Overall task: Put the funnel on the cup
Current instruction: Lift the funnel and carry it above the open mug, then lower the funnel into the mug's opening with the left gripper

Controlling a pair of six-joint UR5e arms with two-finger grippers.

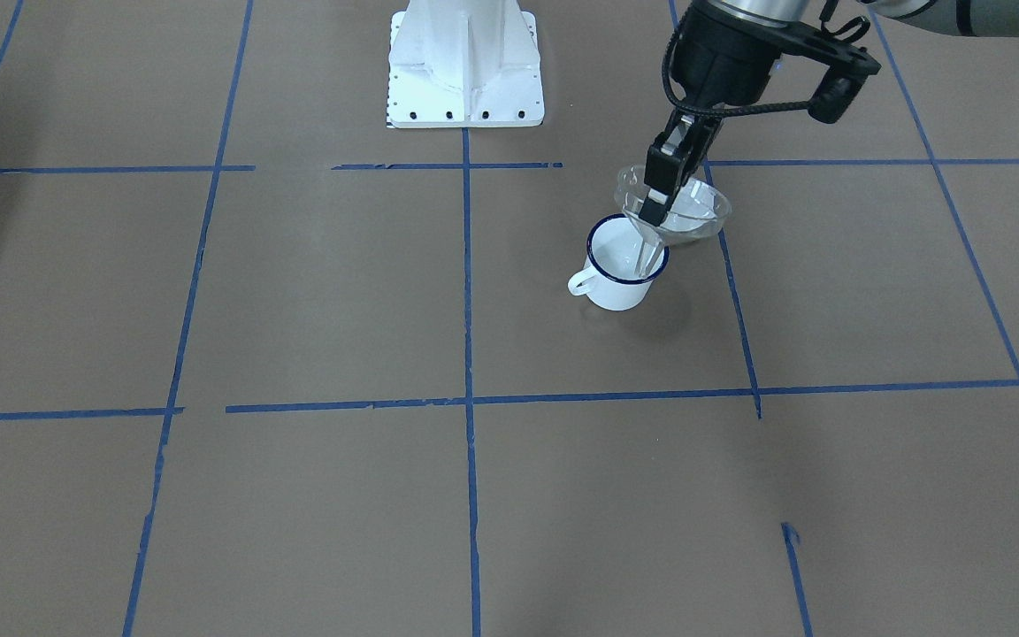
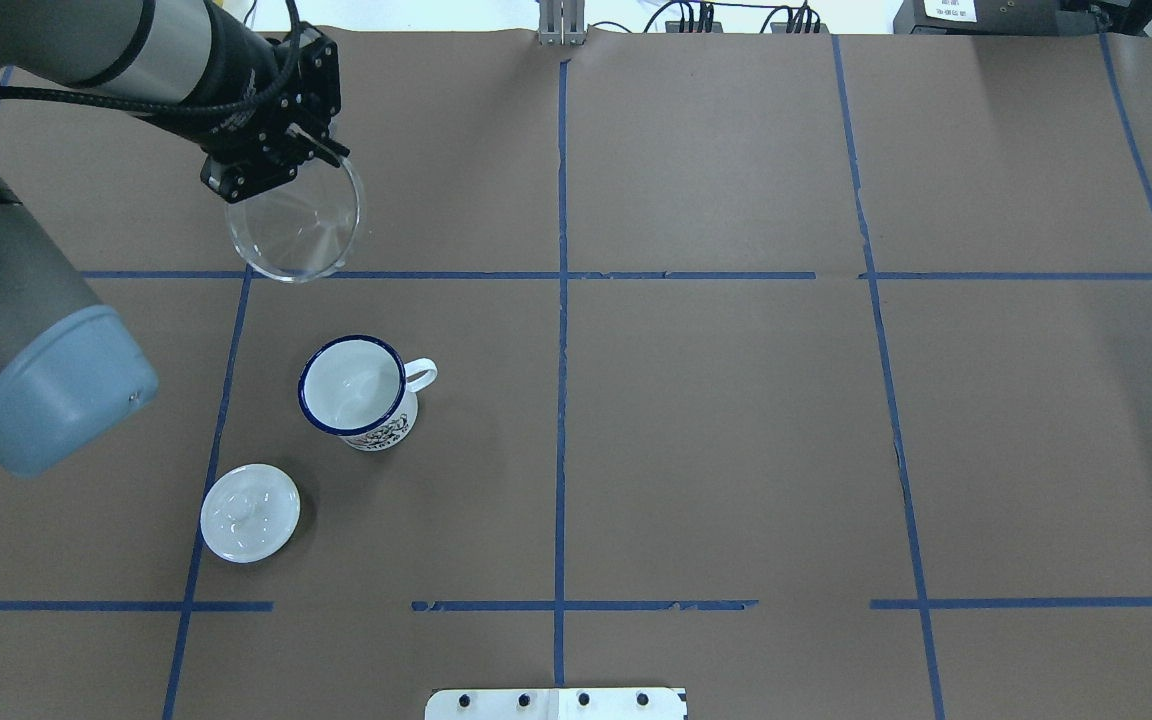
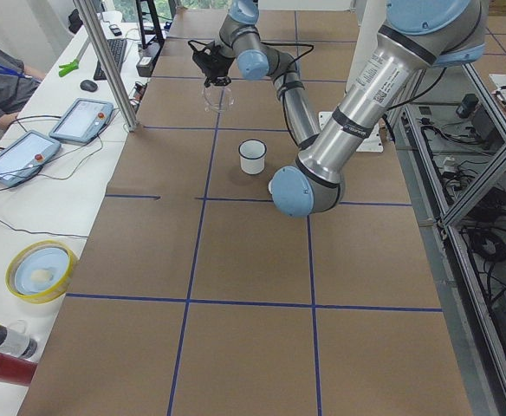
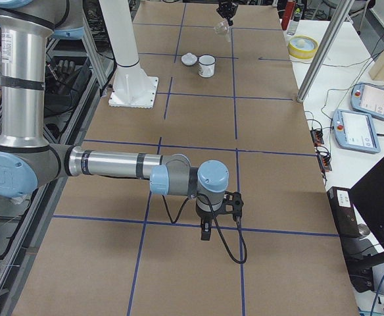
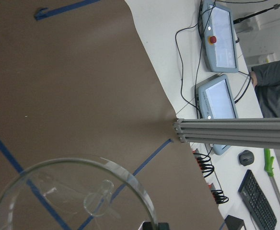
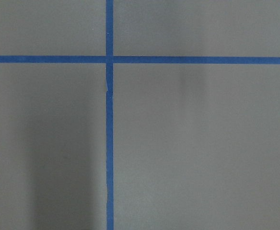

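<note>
Since the fingers (image 1: 664,172) of the left gripper (image 1: 654,211) are closed on one spot of the rim only, the funnel (image 1: 695,212) hangs off the pinch, stem down, looks slightly tilted. It is up in the air, apart from the cup (image 1: 623,265). The front view lines the stem up with the mouth, but the side views put it well above and toward the operators' side.

Risks:
- A thin rim grip could let the clear cone swivel or slip on the way over.
- A tilted stem could catch the blue rim and tip or shove the cup (light enamel, probably).
- An off-centre release could let the cone roll off.
- The lid (image 2: 249,512) sits near the cup, so a low sweep could knock it.

Right gripper (image 4: 205,230) hangs far off over the table (image 2: 736,450); its fingers stand open.
</note>
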